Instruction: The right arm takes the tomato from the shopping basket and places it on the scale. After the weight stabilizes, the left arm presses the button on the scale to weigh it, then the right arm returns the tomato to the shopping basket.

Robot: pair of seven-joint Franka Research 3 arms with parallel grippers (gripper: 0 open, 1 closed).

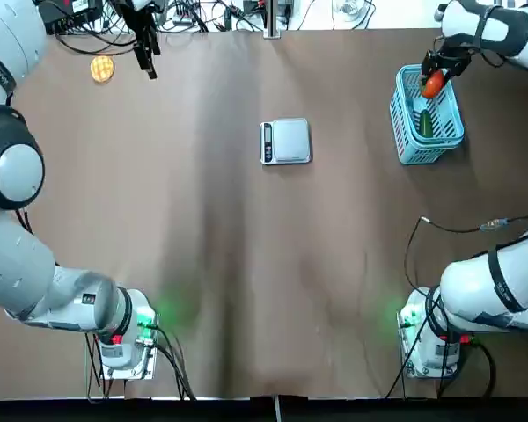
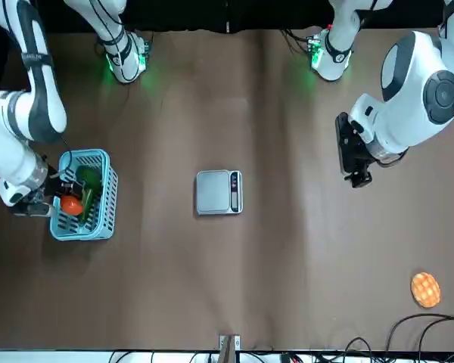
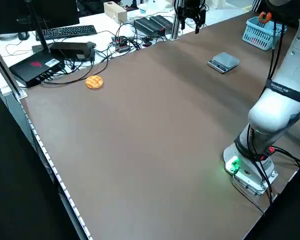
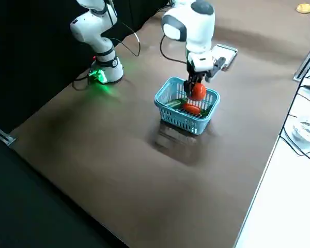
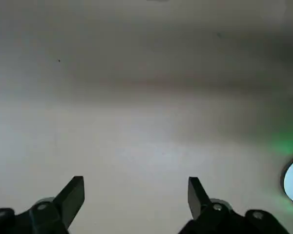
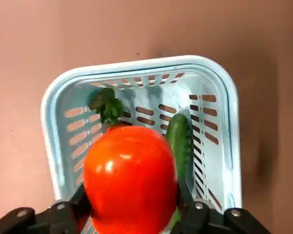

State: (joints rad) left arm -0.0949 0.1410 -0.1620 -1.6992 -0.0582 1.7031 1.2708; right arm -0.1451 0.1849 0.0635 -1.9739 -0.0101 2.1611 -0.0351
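Brown tabletop (image 1: pixel 334 229) with blue basket (image 1: pixel 409 148), silver scale (image 1: pixel 290 141), and round waffle-patterned disc (image 1: pixel 102 69)

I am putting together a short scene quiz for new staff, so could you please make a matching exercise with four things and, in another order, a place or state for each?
1. tomato
2. scale
3. shopping basket
4. left hand

A. light blue, with a green vegetable inside
B. open, with nothing between its fingers
C. held between the right hand's fingers
D. on the table, its plate bare

Pairs: 1-C, 2-D, 3-A, 4-B
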